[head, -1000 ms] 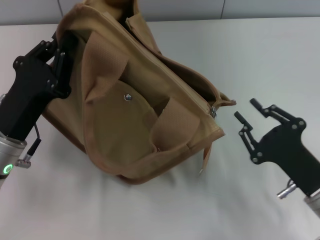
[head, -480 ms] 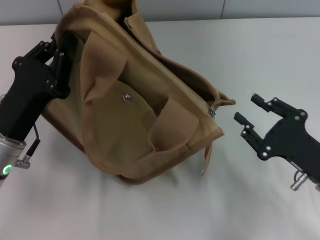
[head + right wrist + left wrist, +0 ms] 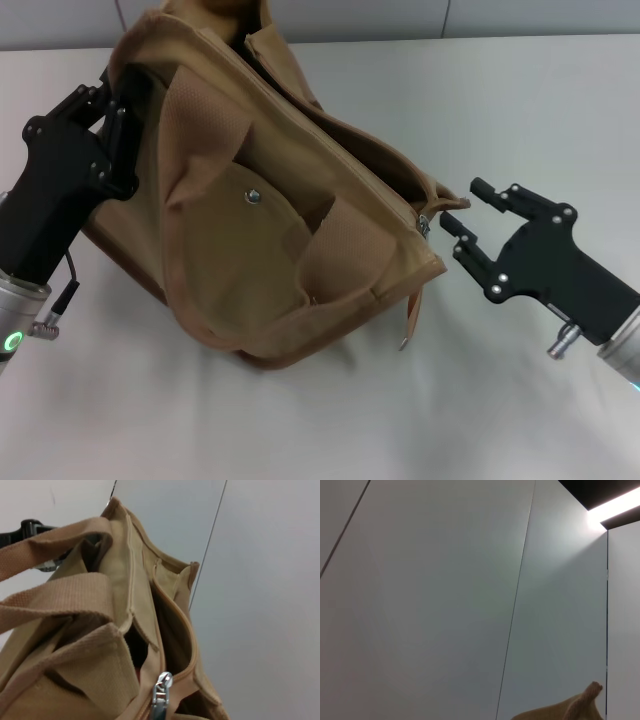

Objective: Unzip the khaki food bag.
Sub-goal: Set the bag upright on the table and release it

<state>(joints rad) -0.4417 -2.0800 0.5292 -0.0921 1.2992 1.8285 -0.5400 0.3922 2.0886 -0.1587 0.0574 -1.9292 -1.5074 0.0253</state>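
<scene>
We see the boxy tan canvas food bag lying tilted on the white table, with one black gripper on each side of it.

From the head camera, the left gripper is pressed against the bag's far left edge, fingers closed on the fabric. The right gripper hovers with fingers spread just beside the bag's zipper end. Only the right wrist camera shows us the silver metal zipper pull up close, below the gaping top seam and the wide fabric handles. The left wrist camera catches just a corner of tan cloth. Since a second ago, the right gripper has moved closer to the bag. We read no writing anywhere.
</scene>
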